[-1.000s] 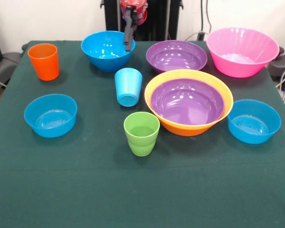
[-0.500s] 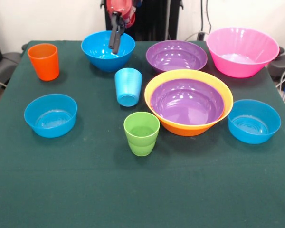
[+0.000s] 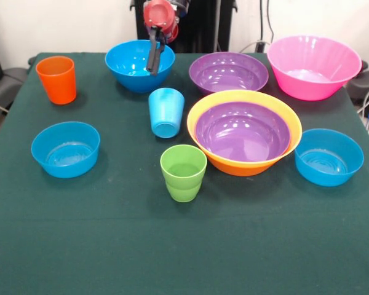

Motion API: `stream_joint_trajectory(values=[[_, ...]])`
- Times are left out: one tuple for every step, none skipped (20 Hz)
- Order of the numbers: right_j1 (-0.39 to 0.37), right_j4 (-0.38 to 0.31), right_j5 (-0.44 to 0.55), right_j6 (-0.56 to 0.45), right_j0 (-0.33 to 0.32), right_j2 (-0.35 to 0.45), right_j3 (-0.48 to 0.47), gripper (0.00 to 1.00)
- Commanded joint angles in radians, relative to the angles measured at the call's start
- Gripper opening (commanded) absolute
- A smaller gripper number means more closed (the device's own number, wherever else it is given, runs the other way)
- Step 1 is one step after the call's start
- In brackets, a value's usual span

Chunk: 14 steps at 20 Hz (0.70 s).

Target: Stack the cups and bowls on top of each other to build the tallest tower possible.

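My gripper [image 3: 153, 66] hangs from the red wrist at the table's far side, its tip over the far blue bowl [image 3: 130, 66]. The orange cup [image 3: 56, 80] stands upright at the far left. The light blue cup [image 3: 166, 112] sits tilted in the middle, and the green ridged cup [image 3: 183, 173] stands upright in front of it. One purple bowl [image 3: 243, 132] is nested in the large orange-yellow bowl [image 3: 234, 166]. A second purple bowl [image 3: 229, 72] and the pink bowl [image 3: 313, 69] stand behind it. Two more blue bowls stand at the left [image 3: 66, 149] and right [image 3: 329, 157].
The dark green table cloth [image 3: 172, 246] covers the table. The robot's black pedestal [image 3: 197, 24] stands behind the far edge. Cables and dark gear lie off the table at both sides.
The gripper moved left from the far blue bowl's right rim to over its middle, then shifted slightly right and lower over the bowl. No cup or bowl has moved.
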Motion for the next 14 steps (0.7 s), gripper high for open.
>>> stream_joint_trajectory(values=[[0.058, 0.077, -0.023, 0.273, 0.029, 0.078, -0.002, 1.0], [0.06, 0.081, -0.021, 0.274, 0.029, 0.079, -0.005, 1.0], [0.067, 0.089, -0.023, 0.274, 0.03, 0.079, -0.008, 1.0], [0.073, 0.092, -0.025, 0.274, 0.029, 0.079, -0.011, 1.0], [0.079, 0.095, -0.028, 0.272, 0.03, 0.078, -0.013, 1.0], [0.081, 0.095, -0.03, 0.274, 0.028, 0.082, -0.015, 1.0], [0.086, 0.097, -0.027, 0.272, 0.029, 0.082, -0.018, 1.0], [0.091, 0.095, -0.023, 0.274, 0.025, 0.084, -0.021, 1.0], [0.095, 0.09, -0.021, 0.277, 0.019, 0.088, -0.023, 1.0], [0.099, 0.081, -0.016, 0.28, 0.01, 0.092, -0.027, 1.0], [0.107, 0.077, -0.019, 0.282, 0.003, 0.096, -0.031, 1.0], [0.109, 0.076, -0.015, 0.283, 0.002, 0.099, -0.035, 1.0], [0.117, 0.075, -0.018, 0.286, -0.003, 0.104, -0.04, 1.0], [0.125, 0.079, -0.012, 0.285, -0.003, 0.106, -0.047, 1.0]])
